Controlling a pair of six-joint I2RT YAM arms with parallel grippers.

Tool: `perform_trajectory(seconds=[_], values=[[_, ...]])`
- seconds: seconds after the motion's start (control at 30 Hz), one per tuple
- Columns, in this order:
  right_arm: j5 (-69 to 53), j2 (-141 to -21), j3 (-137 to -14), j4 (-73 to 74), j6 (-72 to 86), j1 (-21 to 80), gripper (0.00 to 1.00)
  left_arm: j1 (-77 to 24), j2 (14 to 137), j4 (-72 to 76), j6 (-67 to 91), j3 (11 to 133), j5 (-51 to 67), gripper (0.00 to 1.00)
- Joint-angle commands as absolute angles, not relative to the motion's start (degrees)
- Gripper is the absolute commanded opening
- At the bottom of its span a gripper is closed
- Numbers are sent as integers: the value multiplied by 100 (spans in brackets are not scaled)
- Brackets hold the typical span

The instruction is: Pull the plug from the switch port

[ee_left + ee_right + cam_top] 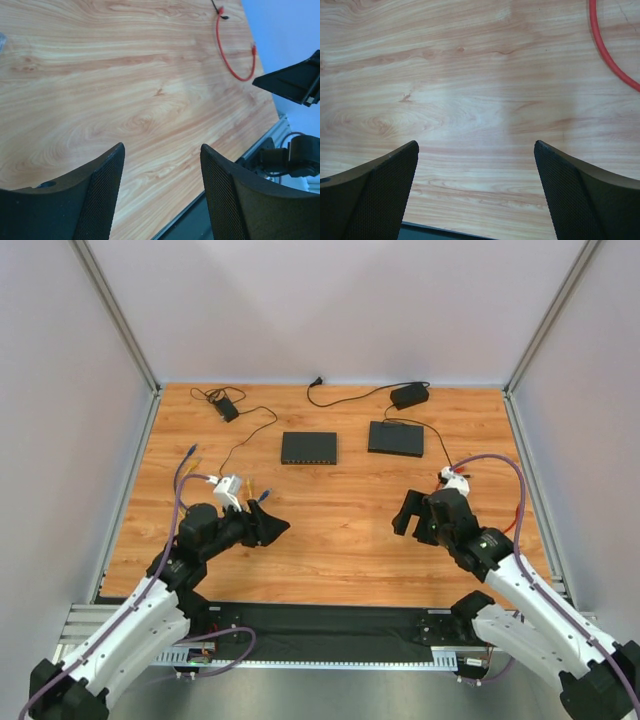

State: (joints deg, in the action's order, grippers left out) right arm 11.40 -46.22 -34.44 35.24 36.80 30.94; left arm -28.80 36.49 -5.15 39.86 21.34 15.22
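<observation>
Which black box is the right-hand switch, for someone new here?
On the wooden table, two flat black rectangular boxes lie side by side near the far wall. Take the right box, just before a small black power adapter; thin black cables reach it, none the left box.

Bright, even overhead light, faint soft shadows, pale sheen on the wooden table (485, 115), mostly sharp focus.

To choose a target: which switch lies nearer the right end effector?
The right switch, just beyond the right end effector; the left switch lies further left.
</observation>
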Motion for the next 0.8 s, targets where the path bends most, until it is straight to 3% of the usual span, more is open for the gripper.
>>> perform_trajectory(seconds=[0.0, 0.17, 0.37, 0.47, 0.57, 0.6, 0.77], values=[[1002, -4185, -3261, 3832, 4007, 3120, 100, -2883, 2799, -395, 4420, 1715, 1846, 70], [818, -2858, -2551, 3832, 4543, 3111, 100, -2883, 1129, -860, 4710, 1126, 1715, 74], [985, -1864, -2189, 4122, 5325, 3111, 100, -2874, 81, -1090, 4948, 792, 1836, 77], [617, -1145, -1672, 3886, 5685, 3111, 100, -2874, -367, -652, 5271, 407, 2248, 78], [326, 347, -863, 3901, 6414, 3120, 100, -2883, -659, -38, 5815, -216, 2564, 77], [325, 160, -731, 3876, 6625, 3111, 100, -2874, -616, 739, 5975, -376, 2662, 77], [447, 385, -422, 3884, 6679, 3103, 100, -2892, -659, 1361, 6240, -606, 2742, 77]])
